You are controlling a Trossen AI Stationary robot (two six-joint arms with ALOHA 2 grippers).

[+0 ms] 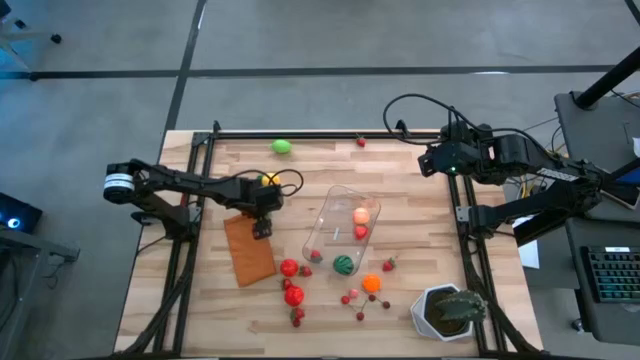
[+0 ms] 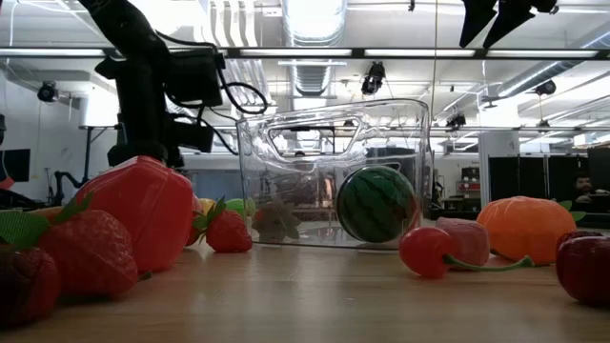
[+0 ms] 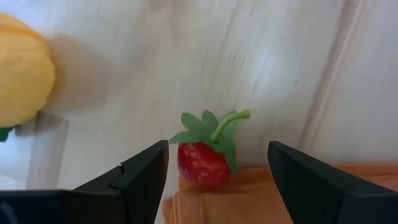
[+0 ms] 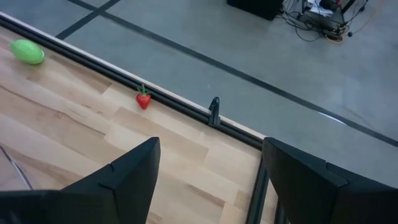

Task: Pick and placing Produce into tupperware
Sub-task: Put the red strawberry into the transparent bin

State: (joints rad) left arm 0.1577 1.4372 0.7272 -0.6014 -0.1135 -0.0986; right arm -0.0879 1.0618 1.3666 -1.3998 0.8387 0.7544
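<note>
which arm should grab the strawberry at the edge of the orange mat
Left. The left gripper hangs open right over that strawberry, its fingers on either side of it, at the mat. The right gripper sits open at the table's far right corner, well away.

brown-orange mat flat | potted plant table corner

Bare wood lies open on one side of the strawberry between the left pincer's fingers.

Wooden table — tupperware, produce, plant pot
</note>
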